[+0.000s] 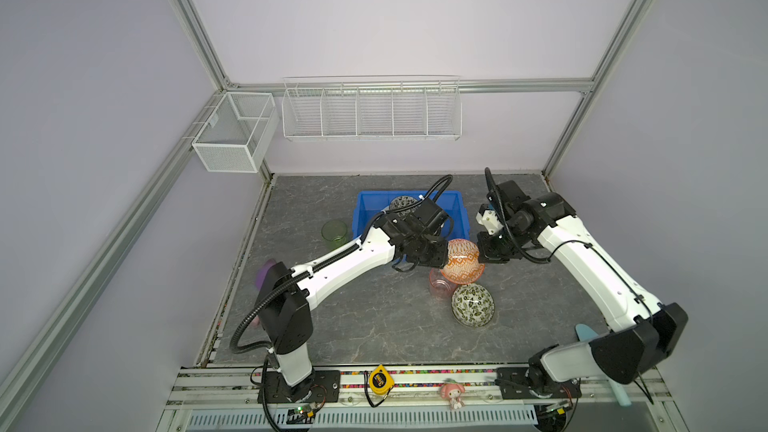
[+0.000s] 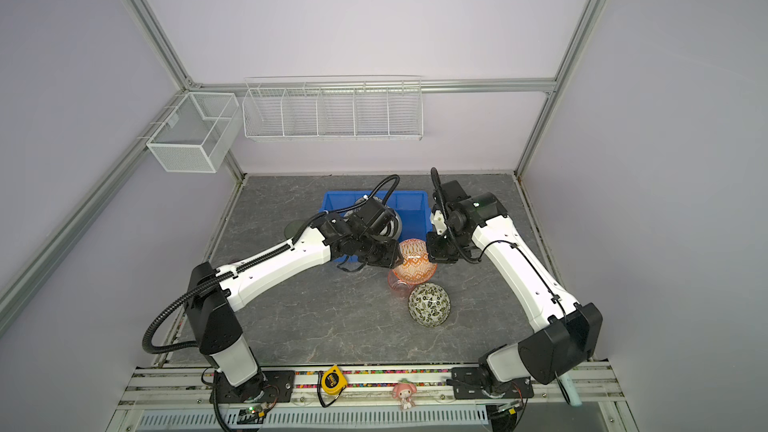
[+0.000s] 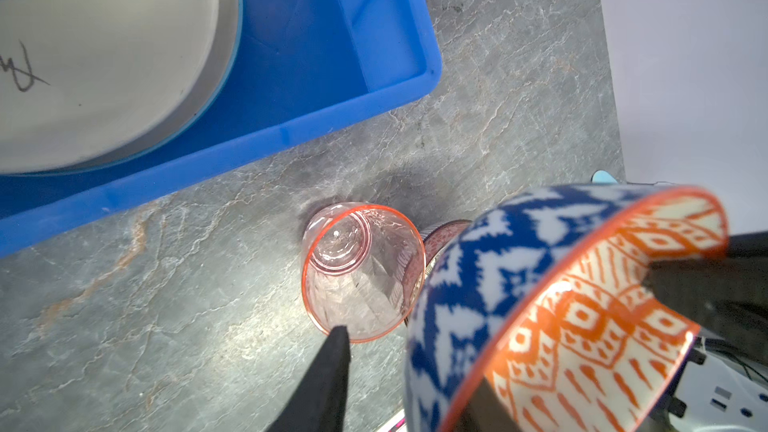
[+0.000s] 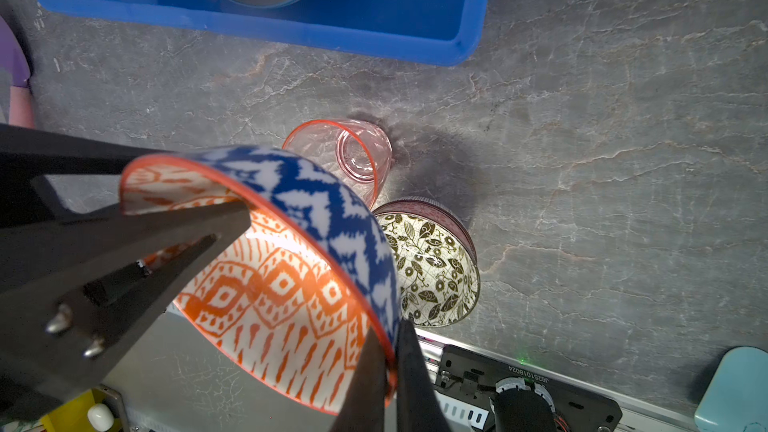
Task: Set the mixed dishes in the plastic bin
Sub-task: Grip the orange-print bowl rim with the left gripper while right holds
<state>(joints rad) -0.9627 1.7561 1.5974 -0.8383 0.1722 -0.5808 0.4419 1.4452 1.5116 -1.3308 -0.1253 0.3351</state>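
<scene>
I've got the orange-and-blue bowl (image 1: 461,261) lifted off the table (image 1: 332,326) and tilted. It's in the middle of both top views, just below the lower right corner of the blue bin (image 1: 362,218), not in it. My right gripper (image 4: 392,349) is clamped on its rim from the right. My left gripper (image 1: 445,257) straddles the opposite rim, its outer finger (image 3: 332,367) clear of the blue wall, so those jaws stand apart with no grip. Directly below in frame, a pink cup (image 1: 440,284) sits beside a leaf-print bowl (image 1: 473,305). A cream plate (image 3: 104,56) lies in the bin, and a green cup (image 1: 333,232) stands left of it.
</scene>
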